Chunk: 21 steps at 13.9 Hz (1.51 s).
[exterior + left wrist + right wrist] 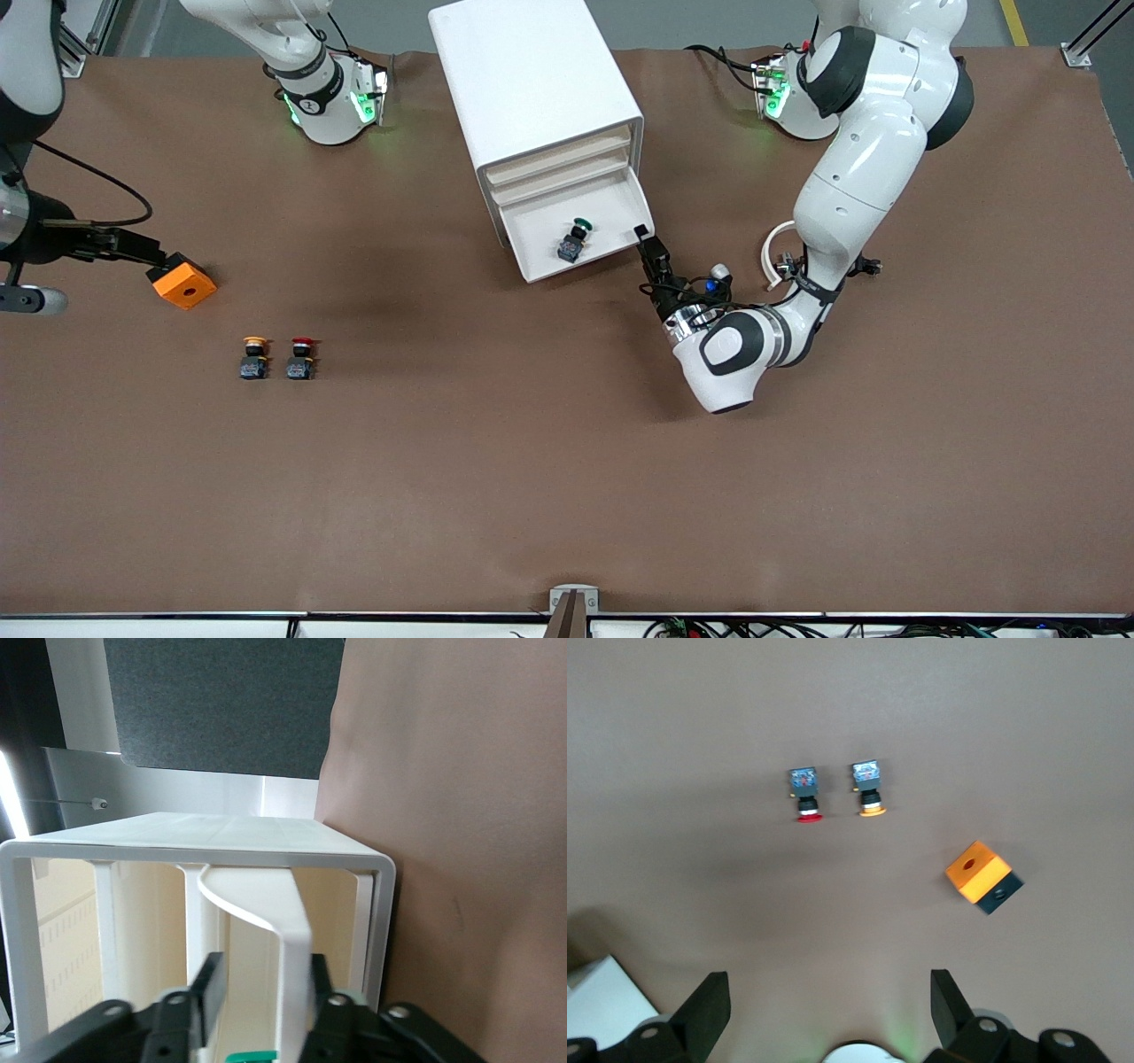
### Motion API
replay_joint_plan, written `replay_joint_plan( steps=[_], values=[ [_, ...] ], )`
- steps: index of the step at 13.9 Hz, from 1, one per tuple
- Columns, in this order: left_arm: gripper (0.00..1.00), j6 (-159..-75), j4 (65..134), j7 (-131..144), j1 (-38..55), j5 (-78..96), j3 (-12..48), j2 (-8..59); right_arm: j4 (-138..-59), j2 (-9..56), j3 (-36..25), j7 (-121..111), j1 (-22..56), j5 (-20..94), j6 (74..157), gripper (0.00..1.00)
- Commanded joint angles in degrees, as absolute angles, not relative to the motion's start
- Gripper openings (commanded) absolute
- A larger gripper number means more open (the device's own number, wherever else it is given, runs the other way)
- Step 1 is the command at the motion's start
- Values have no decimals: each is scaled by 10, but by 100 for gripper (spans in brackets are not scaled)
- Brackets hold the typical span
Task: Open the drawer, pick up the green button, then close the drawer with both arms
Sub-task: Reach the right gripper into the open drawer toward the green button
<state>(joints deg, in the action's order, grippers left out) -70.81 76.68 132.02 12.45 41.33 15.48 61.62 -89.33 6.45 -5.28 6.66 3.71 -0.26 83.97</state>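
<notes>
The white cabinet stands near the robots' bases. Its lowest drawer is pulled open. The green-capped button lies on its side in the drawer. My left gripper is low at the drawer's front corner toward the left arm's end. In the left wrist view its fingers are open and straddle the drawer's thin white wall, which lies against one finger. The green cap shows just past them. My right gripper is open, empty and high over the table.
A yellow-capped button and a red-capped button lie side by side toward the right arm's end, also in the right wrist view. An orange cube sits beside them.
</notes>
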Motion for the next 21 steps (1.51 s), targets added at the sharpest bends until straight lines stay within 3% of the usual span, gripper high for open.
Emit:
replay_joint_plan(
  steps=[1, 6, 13, 18, 21],
  values=[
    [100, -695, 760, 1333, 127, 437, 153, 618, -889, 62, -51, 204, 100, 22, 834, 100],
    [100, -698, 756, 1327, 124, 432, 153, 613, -914, 60, -51, 425, 212, 82, 884, 100],
    [100, -698, 751, 1082, 118, 286, 155, 530, -1006, 60, -51, 666, 390, 82, 1066, 100],
    [100, -695, 758, 877, 115, 178, 144, 434, -1006, 119, -52, 704, 465, 76, 1130, 100],
    [100, -696, 760, 804, 122, 129, 143, 414, -1005, 147, -52, 703, 485, 67, 1155, 100]
  ],
)
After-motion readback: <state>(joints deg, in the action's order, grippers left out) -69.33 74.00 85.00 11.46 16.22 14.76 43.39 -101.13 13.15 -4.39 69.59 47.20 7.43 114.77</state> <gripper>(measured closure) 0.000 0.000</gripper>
